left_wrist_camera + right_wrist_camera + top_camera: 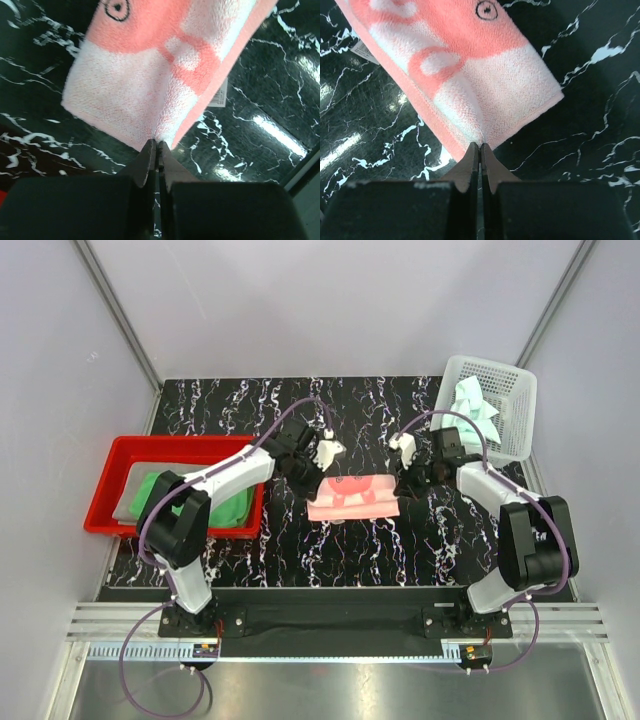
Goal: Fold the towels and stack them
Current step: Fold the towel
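Pinching one salmon-pink towel (352, 496): left tool (156, 145) and right tool (480, 146), both clamped.

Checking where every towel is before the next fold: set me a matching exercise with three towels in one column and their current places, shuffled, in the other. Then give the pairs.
Towels:
1. salmon-pink towel
2. pale mint towel
3. bright green towel

Places:
A. in the white basket
B. in the red tray
C. at the middle of the table, one end pinched by the left gripper, the other by the right gripper

Pairs: 1-C, 2-A, 3-B
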Robot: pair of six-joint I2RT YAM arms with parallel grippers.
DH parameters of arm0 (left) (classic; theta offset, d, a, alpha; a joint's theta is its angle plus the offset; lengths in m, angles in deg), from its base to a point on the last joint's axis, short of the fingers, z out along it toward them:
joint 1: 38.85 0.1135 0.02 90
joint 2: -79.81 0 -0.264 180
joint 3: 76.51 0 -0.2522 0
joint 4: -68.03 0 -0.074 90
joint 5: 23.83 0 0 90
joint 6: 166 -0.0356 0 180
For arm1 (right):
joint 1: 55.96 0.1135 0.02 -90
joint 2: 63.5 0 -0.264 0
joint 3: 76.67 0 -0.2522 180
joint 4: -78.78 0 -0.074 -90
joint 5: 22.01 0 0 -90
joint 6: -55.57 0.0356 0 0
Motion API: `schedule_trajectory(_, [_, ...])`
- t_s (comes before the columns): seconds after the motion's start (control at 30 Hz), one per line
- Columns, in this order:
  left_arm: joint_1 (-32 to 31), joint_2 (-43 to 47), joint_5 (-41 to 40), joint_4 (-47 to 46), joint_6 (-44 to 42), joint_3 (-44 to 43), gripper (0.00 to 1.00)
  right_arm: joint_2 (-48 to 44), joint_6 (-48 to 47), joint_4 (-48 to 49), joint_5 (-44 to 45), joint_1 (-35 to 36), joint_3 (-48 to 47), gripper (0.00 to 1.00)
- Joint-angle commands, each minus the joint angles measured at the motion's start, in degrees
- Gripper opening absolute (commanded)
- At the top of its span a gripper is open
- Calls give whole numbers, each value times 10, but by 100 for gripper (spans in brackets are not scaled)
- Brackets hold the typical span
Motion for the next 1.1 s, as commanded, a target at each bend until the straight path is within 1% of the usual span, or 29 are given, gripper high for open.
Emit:
schedule_trajectory(0.0, [-14, 31, 18, -39, 20, 30, 1, -12, 29, 24, 35, 8, 18, 0])
schedule_trajectory(0.03, [-16, 31, 18, -39, 21, 36, 1, -9, 34, 28, 39, 8, 18, 0])
schedule_trajectory(0.07, [-18, 32, 12, -39, 23, 41, 3, 0, 38, 29, 42, 8, 19, 1])
schedule_trajectory(0.13, [-22, 27, 12, -28, 21, 36, 6, 5, 50, 17, 53, 10, 18, 8])
schedule_trajectory(0.17, [-22, 28, 18, -15, 21, 33, 11, 6, 52, -1, 62, 11, 14, 18])
schedule_trajectory(0.2, [-22, 35, 20, -11, 25, 33, 16, 5, 52, -12, 67, 12, 11, 22])
schedule_trajectory(0.27, [-24, 47, 25, -5, 26, 34, 32, -3, 51, -37, 57, 13, -9, 28])
schedule_trajectory(0.3, [-23, 60, 26, -3, 23, 36, 35, -13, 55, -56, 55, 13, -16, 34])
schedule_trajectory(0.37, [-24, 73, 15, -4, 25, 37, 33, -27, 81, -80, 47, 12, -43, 38])
schedule_trajectory(0.4, [-25, 84, 15, -8, 26, 39, 33, -30, 112, -84, 44, 13, -51, 45])
schedule_trajectory(0.47, [-25, 93, 5, -23, 37, 39, 33, -30, 146, -92, 32, 12, -75, 48])
schedule_trajectory(0.5, [-25, 94, -3, -32, 60, 38, 34, -27, 184, -91, 38, 12, -82, 49])
schedule_trajectory(0.57, [-28, 88, 17, -49, 80, 30, 33, -6, 225, -91, 46, 13, -100, 48])
schedule_trajectory(0.6, [-34, 83, 22, -61, 105, 33, 33, 5, 260, -95, 47, 14, -107, 46])
schedule_trajectory(0.67, [-39, 82, 38, -106, 128, 60, 31, 40, 289, -119, 51, 20, -127, 40])
schedule_trajectory(0.73, [-41, 82, 38, -150, 173, 82, 31, 61, 323, -132, 55, 27, -133, 34])
schedule_trajectory(0.8, [-42, 75, 33, -168, 200, 110, 31, 76, 353, -136, 72, 42, -124, 29])
schedule_trajectory(0.83, [-41, 72, 11, -180, 208, 119, 31, 78, 373, -135, 93, 45, -108, 27])
schedule_trajectory(0.87, [-42, 67, -1, -179, 221, 125, 31, 77, 388, -122, 98, 48, -97, 22])
schedule_trajectory(0.9, [-41, 59, -8, -177, 222, 133, 31, 77, 418, -115, 107, 48, -84, 20])
schedule_trajectory(1.0, [-42, 46, -45, -173, 235, 144, 30, 73, 460, -68, 109, 48, -35, 11])
schedule_trajectory(1.07, [-41, 42, -63, -179, 241, 155, 30, 93, 472, -51, 131, 48, -19, 7])
